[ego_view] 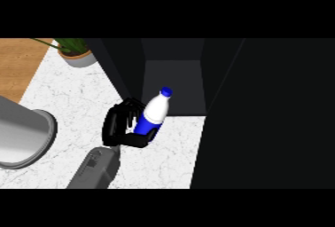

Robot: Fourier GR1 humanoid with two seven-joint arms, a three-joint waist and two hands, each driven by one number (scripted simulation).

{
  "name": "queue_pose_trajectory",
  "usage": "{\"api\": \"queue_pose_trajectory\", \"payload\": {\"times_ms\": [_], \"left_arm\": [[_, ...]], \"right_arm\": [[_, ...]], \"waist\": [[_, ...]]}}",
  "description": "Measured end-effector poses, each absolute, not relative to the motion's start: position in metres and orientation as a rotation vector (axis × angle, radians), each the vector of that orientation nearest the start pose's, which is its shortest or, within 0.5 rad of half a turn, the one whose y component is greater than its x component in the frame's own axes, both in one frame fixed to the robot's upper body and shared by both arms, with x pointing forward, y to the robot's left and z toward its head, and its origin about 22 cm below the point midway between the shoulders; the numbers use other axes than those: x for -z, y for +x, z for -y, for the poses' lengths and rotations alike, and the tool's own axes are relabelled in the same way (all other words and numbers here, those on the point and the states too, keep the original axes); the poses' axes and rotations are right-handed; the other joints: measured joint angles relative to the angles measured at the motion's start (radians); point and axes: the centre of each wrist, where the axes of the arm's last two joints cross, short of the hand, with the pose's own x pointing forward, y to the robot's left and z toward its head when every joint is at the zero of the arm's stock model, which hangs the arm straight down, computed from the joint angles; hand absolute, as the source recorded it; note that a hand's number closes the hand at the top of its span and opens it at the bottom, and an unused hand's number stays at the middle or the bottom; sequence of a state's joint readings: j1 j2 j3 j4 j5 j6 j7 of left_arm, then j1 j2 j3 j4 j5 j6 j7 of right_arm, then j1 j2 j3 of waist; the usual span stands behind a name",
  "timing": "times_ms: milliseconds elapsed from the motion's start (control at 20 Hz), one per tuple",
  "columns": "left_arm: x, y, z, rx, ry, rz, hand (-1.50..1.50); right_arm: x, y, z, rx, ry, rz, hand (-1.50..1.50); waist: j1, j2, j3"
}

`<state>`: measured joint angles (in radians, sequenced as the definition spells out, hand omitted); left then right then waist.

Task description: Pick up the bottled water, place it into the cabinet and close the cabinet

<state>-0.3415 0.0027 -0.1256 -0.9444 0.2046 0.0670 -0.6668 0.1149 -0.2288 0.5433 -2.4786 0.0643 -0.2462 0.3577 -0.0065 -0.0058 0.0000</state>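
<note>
Bottled water (154, 111), lower part hidden inside the curled robot hand (122, 126).

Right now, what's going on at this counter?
One hand is curled round a bottled water with a blue cap, holding it tilted above the white counter, its cap toward the open dark cabinet. The bottle is not inside yet and the cabinet is still open. Which arm this is cannot be told from the view; no other hand shows. A grey pot sits at the left and a potted plant at the far corner.
</note>
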Motion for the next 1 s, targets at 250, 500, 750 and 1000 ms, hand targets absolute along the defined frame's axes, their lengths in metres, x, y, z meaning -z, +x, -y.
{"api": "queue_pose_trajectory", "payload": {"times_ms": [250,500,750,1000], "left_arm": [[0.030,0.305,-0.134,-0.029,-0.222,1.878,1.50],[0.005,0.313,-0.113,-0.040,-0.213,1.878,1.50],[-0.010,0.331,-0.094,-0.014,-0.155,1.863,1.50],[-0.020,0.348,-0.083,-0.013,-0.111,1.835,1.50]], "right_arm": [[-0.169,0.120,0.171,-0.219,0.259,1.931,-1.50],[-0.167,0.117,0.169,-0.209,0.279,1.927,-1.50],[-0.163,0.115,0.174,-0.221,0.258,1.938,-1.50],[-0.160,0.113,0.175,-0.210,0.259,1.933,-1.50]], "waist": [[-0.001,0.002,0.000],[-0.004,0.003,0.000],[-0.011,0.005,0.000],[-0.013,0.006,0.000]]}}
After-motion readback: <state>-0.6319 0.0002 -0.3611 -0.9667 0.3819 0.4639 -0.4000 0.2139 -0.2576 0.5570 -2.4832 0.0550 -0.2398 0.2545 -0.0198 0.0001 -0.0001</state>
